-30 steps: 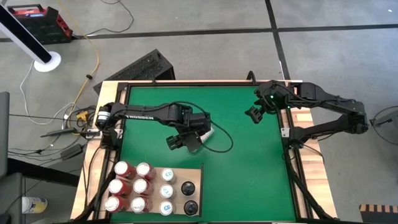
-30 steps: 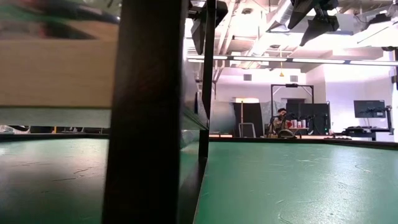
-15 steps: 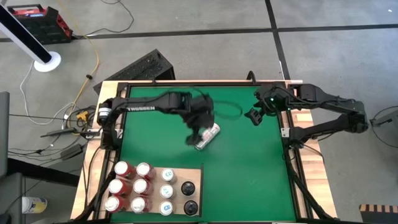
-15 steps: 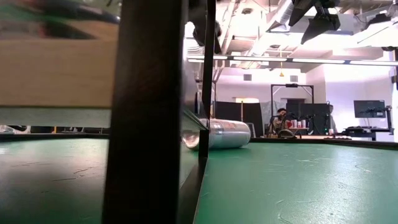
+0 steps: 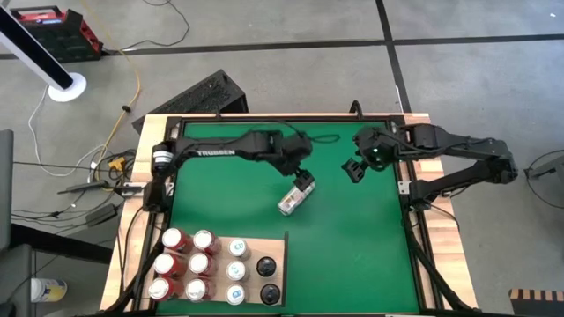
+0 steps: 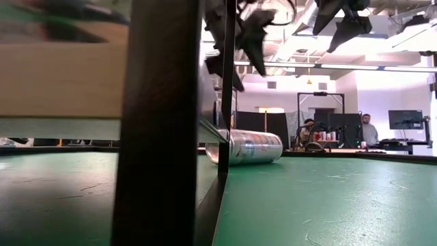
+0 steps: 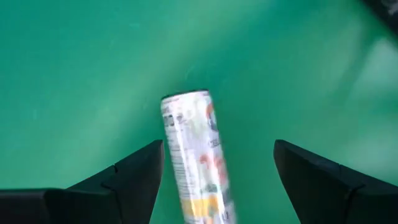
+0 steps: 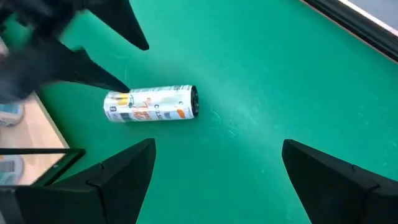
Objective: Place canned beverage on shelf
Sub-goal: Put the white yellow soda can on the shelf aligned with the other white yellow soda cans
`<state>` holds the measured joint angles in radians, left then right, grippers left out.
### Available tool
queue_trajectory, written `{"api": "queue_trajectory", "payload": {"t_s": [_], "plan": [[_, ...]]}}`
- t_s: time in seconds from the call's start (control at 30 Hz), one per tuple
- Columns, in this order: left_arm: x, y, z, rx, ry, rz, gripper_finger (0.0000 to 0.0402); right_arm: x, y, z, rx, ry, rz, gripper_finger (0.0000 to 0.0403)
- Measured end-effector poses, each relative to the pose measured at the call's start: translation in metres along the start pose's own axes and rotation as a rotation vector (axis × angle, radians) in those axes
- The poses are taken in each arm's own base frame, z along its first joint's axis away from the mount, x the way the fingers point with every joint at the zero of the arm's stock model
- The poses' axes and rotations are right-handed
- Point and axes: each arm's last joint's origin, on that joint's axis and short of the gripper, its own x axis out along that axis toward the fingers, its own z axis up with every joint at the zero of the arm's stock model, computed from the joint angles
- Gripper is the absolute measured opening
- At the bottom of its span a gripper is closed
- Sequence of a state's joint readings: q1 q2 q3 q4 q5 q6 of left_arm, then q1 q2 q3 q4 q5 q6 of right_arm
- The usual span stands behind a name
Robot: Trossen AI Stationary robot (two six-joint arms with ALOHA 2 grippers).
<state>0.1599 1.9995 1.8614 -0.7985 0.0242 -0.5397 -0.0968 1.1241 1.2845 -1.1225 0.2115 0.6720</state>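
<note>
1. Right now a slim white beverage can [image 5: 295, 194] lies on its side on the green mat [image 5: 352, 255], near the mat's middle and well apart from the shelf [image 5: 273, 242].
2. Above it hangs the left gripper [image 5: 298, 167], its jaws partly open and holding nothing; the left wrist view shows the can [image 7: 193, 155] lying lengthwise between the two dark fingers [image 7: 134, 174] without touching either, so the can looks free to roll.
3. Across the mat, the right gripper [image 5: 352, 167] waits raised, wide open and empty; its wrist camera looks down on the can [image 8: 152, 102] and a corner of the pale board.
4. Red-topped, white-topped and dark-topped cans [image 5: 198, 264] already stand upright in rows on the shelf, with bare wood along its far edge.
5. Likely the fallen can must be gripped and stood up before joining those rows; a round can on its side may roll away from closing fingers.
</note>
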Motion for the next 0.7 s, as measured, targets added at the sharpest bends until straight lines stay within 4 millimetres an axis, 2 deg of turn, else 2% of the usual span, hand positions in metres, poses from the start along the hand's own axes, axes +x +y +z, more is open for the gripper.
{"api": "queue_trajectory", "payload": {"t_s": [0.2,0.4,0.57,0.7], "plan": [[0.048,-0.005,-0.018,0.023,0.066,0.095,0.0288,0.011,0.004,0.002,-0.028,0.031,-0.025,0.0374],[0.087,0.0,-0.033,0.032,0.151,0.125,0.0288,0.012,0.004,0.002,-0.032,0.038,-0.029,0.0374],[0.106,-0.003,-0.045,0.061,0.207,0.122,0.0288,0.011,0.002,0.0,-0.037,0.06,-0.039,0.0374],[0.112,-0.005,-0.049,0.102,0.215,0.129,0.0288,0.011,0.002,-0.001,-0.038,0.063,-0.042,0.0374]]}}
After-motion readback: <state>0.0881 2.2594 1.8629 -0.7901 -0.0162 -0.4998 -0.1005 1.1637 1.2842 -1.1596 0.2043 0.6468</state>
